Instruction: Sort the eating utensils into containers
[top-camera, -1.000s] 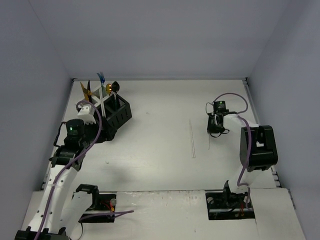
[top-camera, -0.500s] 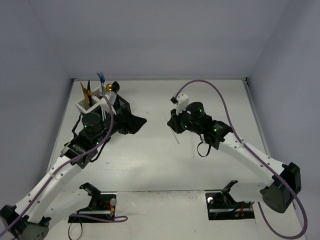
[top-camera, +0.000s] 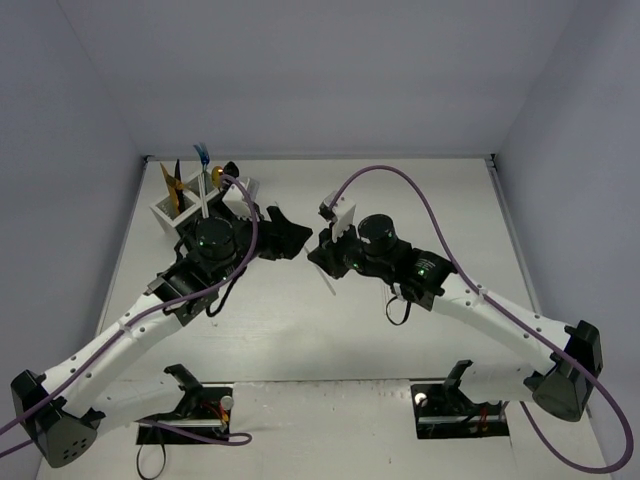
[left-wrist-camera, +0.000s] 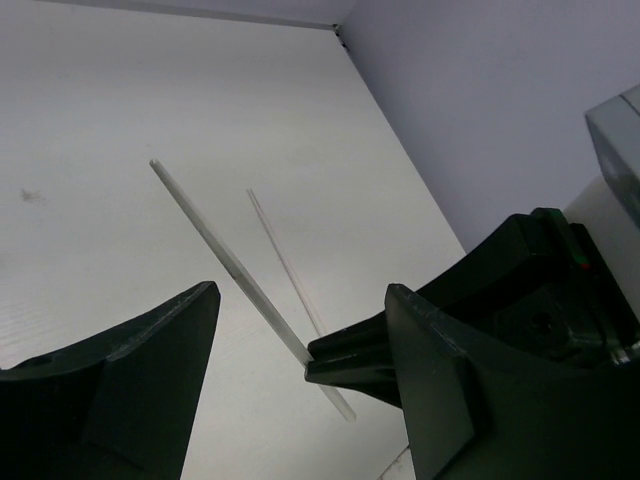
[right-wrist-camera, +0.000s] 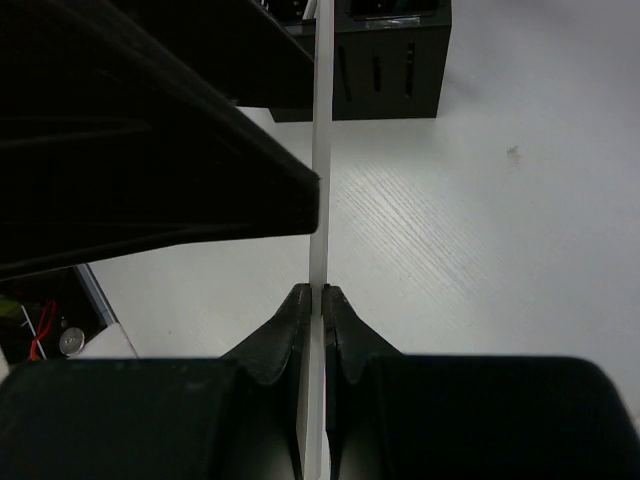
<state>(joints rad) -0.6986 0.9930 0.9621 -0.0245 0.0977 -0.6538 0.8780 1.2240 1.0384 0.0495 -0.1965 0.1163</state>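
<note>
Just right of the containers (top-camera: 165, 212), the left gripper (top-camera: 290, 238) is spread open, with the clear utensil (left-wrist-camera: 215, 243) showing between its fingers. Further right, the right gripper (right-wrist-camera: 321, 292) is clamped on the utensil's lower end. Looks like a handover: close left squarely on the shaft and confirm hold before right lets go, else it drops.
</note>
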